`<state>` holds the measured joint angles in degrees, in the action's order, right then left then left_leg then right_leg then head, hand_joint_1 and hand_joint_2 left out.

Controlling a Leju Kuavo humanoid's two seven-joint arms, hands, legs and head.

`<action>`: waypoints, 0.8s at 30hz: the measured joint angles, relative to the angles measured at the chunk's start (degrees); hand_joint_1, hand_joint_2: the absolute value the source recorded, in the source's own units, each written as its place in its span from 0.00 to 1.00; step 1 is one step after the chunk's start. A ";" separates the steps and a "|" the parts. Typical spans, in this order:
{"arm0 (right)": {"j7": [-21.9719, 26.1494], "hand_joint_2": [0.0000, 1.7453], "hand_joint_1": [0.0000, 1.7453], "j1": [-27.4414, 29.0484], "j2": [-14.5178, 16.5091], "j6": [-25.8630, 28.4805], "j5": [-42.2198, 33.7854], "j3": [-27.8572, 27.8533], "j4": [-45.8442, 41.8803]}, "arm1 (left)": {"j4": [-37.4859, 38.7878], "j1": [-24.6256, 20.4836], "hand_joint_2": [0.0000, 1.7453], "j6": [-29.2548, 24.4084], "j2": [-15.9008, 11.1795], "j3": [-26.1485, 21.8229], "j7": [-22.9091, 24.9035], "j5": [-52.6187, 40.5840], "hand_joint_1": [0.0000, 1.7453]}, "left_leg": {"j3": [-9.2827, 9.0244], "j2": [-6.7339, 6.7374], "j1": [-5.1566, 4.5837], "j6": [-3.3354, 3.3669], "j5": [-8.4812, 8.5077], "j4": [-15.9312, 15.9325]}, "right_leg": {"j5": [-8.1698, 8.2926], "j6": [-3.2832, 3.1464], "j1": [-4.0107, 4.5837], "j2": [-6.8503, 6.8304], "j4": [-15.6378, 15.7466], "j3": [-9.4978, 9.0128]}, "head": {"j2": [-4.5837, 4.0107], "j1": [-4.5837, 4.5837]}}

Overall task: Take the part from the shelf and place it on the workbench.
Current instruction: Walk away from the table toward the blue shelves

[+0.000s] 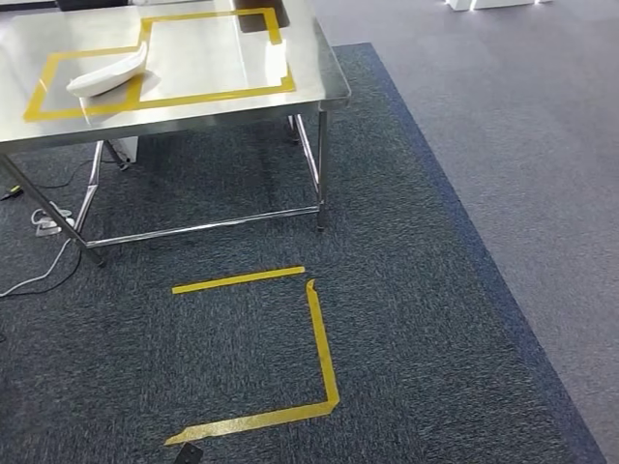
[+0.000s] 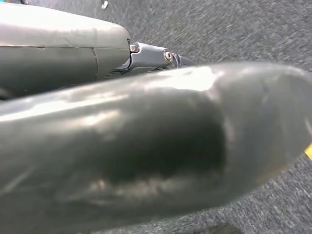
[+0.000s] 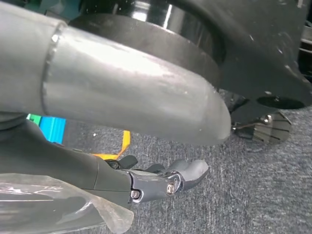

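A white curved part [image 1: 109, 75] lies on the steel workbench [image 1: 321, 92] at the far left of the head view, resting across the left end of a yellow tape outline [image 1: 219, 95]. My left hand [image 2: 154, 146] hangs over the carpet; its thick grey thumb covers much of the left wrist view, with a dark finger [image 2: 154, 54] reaching past it and nothing in its grip. My right hand [image 3: 154, 183] also hangs above the carpet, its fingers [image 3: 184, 173] stretched out and apart from the thumb, holding nothing. Clear film [image 3: 55, 209] lies by the right wrist.
Yellow tape [image 1: 321, 348] marks a square on the dark carpet in front of the workbench. Cables [image 1: 44, 224] trail on the floor under its left end, near a white box [image 1: 126, 147]. Lighter grey carpet [image 1: 525, 145] runs along the right.
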<state>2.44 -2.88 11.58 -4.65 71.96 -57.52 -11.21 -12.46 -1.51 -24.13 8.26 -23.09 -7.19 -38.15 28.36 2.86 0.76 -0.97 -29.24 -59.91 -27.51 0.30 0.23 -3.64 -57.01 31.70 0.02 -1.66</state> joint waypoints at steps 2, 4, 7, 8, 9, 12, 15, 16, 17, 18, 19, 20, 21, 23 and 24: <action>0.03 0.00 0.00 -0.12 0.00 0.01 0.26 0.04 0.00 | 0.00 0.02 0.00 -0.02 0.10 -0.06 0.03 -0.19 0.00 | -0.10 -0.61 -0.12 1.07 -1.01 1.92 | 0.43 0.63 0.10 -0.94 -0.40 0.75 | 0.00 0.00; 0.02 0.00 0.00 -0.21 -0.01 0.02 0.54 0.27 0.00 | 0.00 0.24 0.00 0.00 0.14 -0.14 0.15 -0.36 0.00 | 0.38 -1.44 -0.01 2.08 -0.90 2.52 | -0.72 1.28 -0.05 -0.06 -1.83 1.91 | 0.00 -0.05; -0.07 0.00 0.00 -0.08 -0.02 0.02 0.81 0.58 0.00 | 0.00 0.37 0.00 0.27 0.30 -0.21 0.30 -0.50 0.00 | 1.40 -2.61 -0.27 3.16 0.14 2.55 | -6.39 1.74 -0.20 2.84 -11.42 6.01 | 0.00 -0.08; -0.13 0.00 0.00 -0.03 -0.02 0.02 0.86 0.64 0.00 | 0.00 0.37 0.00 0.40 0.34 -0.22 0.40 -0.55 0.00 | 1.74 -3.08 -0.47 3.31 0.45 2.53 | -7.69 1.66 -0.20 3.20 -14.81 7.32 | 0.00 -0.07; -0.19 0.00 0.00 0.01 -0.02 0.02 0.91 0.71 0.00 | 0.00 0.39 0.00 0.50 0.35 -0.23 0.54 -0.58 0.00 | 2.03 -3.58 -0.70 3.41 0.72 2.52 | -7.99 1.48 -0.17 3.38 -16.58 7.87 | 0.00 -0.07; -0.23 0.00 0.00 0.05 -0.03 0.04 1.03 0.92 0.00 | 0.00 0.39 0.00 0.70 0.42 -0.25 0.93 -0.66 0.00 | 2.45 -5.34 -1.32 3.55 1.36 2.52 | -3.65 -0.03 0.20 4.86 -9.18 3.23 | 0.00 -0.05; -0.28 0.00 0.00 0.02 -0.33 0.05 1.26 1.03 -0.03 | 0.00 0.09 0.00 1.02 0.63 -0.25 1.05 -1.00 0.00 | 3.11 -7.04 -1.37 3.14 1.95 2.40 | -1.34 -1.74 0.47 8.08 -0.52 -1.72 | 0.00 0.13; -0.31 0.00 0.00 0.00 -0.41 0.05 1.35 1.08 -0.04 | 0.00 0.05 0.00 1.16 0.73 -0.24 1.10 -1.13 0.00 | 3.44 -7.58 -1.25 2.78 2.22 2.39 | -1.43 -1.87 0.49 8.11 0.01 -2.01 | 0.00 0.17; -0.33 0.00 0.00 -0.01 -0.39 0.05 1.42 1.15 -0.04 | 0.00 0.10 0.00 1.28 0.77 -0.24 1.15 -1.25 0.00 | 3.74 -8.16 -1.16 2.39 2.48 2.43 | -1.26 -1.84 0.47 7.52 0.51 -2.14 | 0.00 0.14; -0.34 0.00 0.00 -0.01 -0.36 0.05 1.48 1.24 -0.03 | 0.00 0.20 0.00 1.39 0.75 -0.23 1.19 -1.40 0.00 | 3.98 -8.08 -1.17 2.08 2.43 2.21 | -1.00 -1.75 0.32 6.82 1.00 -2.28 | 0.00 0.17; -0.33 0.00 0.00 0.01 -0.32 0.07 1.51 1.32 -0.03 | 0.00 0.28 0.00 1.47 0.73 -0.23 1.21 -1.52 0.00 | 4.38 -7.43 -1.23 1.75 1.79 1.38 | -0.69 -1.70 0.11 6.12 1.51 -2.43 | 0.00 0.33; -0.33 0.00 0.00 0.04 -0.29 0.07 1.54 1.37 -0.03 | 0.00 0.28 0.00 1.54 0.66 -0.23 1.24 -1.64 0.00 | 5.15 -6.43 -1.24 1.42 0.50 -0.43 | -0.41 -1.65 -0.11 5.32 1.97 -2.57 | 0.00 0.53; -0.32 0.00 0.00 0.09 -0.26 0.09 1.57 1.40 -0.03 | 0.00 0.24 0.00 1.62 0.59 -0.23 1.26 -1.74 0.00 | 6.32 -5.17 -1.09 1.07 -1.37 -3.34 | -0.28 -1.62 -0.19 4.46 2.15 -2.60 | 0.00 0.72; -0.33 0.00 0.00 0.16 -0.26 0.06 1.62 1.41 -0.03 | 0.00 0.13 0.00 1.74 0.56 -0.23 1.28 -1.86 0.00 | 9.28 -3.91 -0.61 0.22 -4.91 -10.41 | -0.27 -1.66 -0.21 2.73 2.10 -2.41 | 0.00 0.93; -0.33 0.00 0.00 0.19 -0.26 0.05 1.65 1.42 -0.02 | 0.00 0.19 0.00 1.80 0.54 -0.23 1.30 -1.91 0.00 | 10.06 -3.63 -0.34 -0.16 -5.54 -12.57 | -0.29 -1.63 -0.24 1.86 2.03 -2.31 | 0.00 0.93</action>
<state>2.10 -2.69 11.32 -4.60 73.60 -56.11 -11.23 -12.46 -1.32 -22.33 8.79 -23.32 -5.89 -40.06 38.41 -0.77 0.42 -1.12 -34.78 -72.49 -27.79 -1.33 -0.01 -1.77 -54.98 29.39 0.02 -0.72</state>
